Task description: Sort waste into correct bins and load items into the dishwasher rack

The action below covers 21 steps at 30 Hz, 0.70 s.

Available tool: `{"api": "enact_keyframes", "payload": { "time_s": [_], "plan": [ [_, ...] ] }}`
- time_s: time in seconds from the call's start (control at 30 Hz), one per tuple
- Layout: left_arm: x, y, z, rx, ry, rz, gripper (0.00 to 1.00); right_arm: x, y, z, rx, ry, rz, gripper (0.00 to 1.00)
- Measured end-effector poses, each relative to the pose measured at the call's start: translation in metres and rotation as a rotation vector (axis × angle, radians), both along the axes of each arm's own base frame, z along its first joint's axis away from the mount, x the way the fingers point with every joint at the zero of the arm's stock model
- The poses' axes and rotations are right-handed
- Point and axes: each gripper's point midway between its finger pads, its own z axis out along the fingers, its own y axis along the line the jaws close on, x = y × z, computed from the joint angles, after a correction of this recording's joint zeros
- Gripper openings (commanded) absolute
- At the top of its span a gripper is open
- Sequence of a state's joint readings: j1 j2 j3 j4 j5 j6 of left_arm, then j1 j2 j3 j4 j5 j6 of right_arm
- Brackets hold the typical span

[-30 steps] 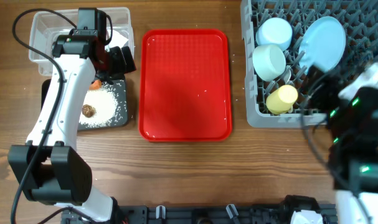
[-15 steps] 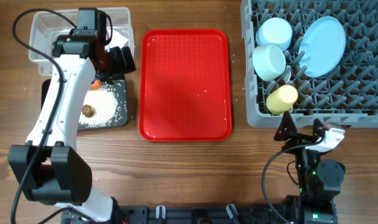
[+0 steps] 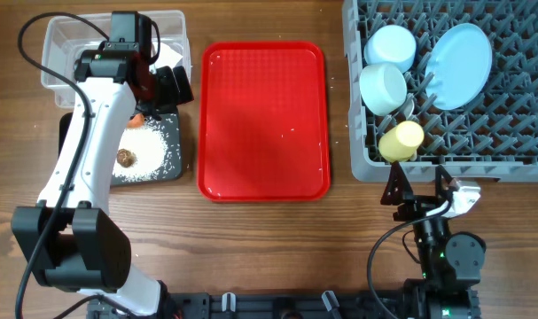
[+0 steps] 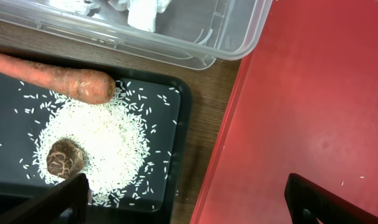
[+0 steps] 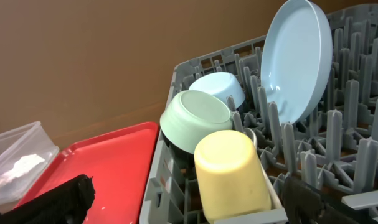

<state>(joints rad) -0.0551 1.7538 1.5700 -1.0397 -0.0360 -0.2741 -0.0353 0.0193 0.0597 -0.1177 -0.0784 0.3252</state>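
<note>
Plainly, left pincer (image 4: pixel 187 184) and right pincer (image 5: pixel 187 186) gape empty while the orange carrot (image 4: pixel 51 79) touches white rice (image 4: pixel 104 149) in the black tray (image 4: pixel 8 130).

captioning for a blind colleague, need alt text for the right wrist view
A grey dishwasher rack holds an upright pale blue plate, two tipped bowls, one pale green and one pale blue, and a yellow cup nearest the camera. A red tray lies to its left; the open end effector frames the bottom corners.

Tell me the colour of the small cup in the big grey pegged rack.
Yellow. The small cup shows best in the right wrist view.
</note>
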Motion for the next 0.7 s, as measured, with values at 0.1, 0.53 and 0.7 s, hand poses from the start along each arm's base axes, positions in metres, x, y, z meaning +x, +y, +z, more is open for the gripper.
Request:
{"api": "enact_keyframes", "payload": {
  "time_s": [0.1,0.53,0.7],
  "plan": [
    [0.0,0.0001,0.0,0.0,0.0,0.0,1.0,0.0,0.0,0.0,0.006,0.0,0.0,1.0],
    [-0.0001,0.0002,0.0,0.0,0.0,0.0,1.0,0.0,0.0,0.0,0.011,0.0,-0.001,1.0],
    [0.0,0.0001,0.0,0.0,0.0,0.0,1.0,0.0,0.0,0.0,0.011,0.0,-0.001,1.0]
  ]
}}
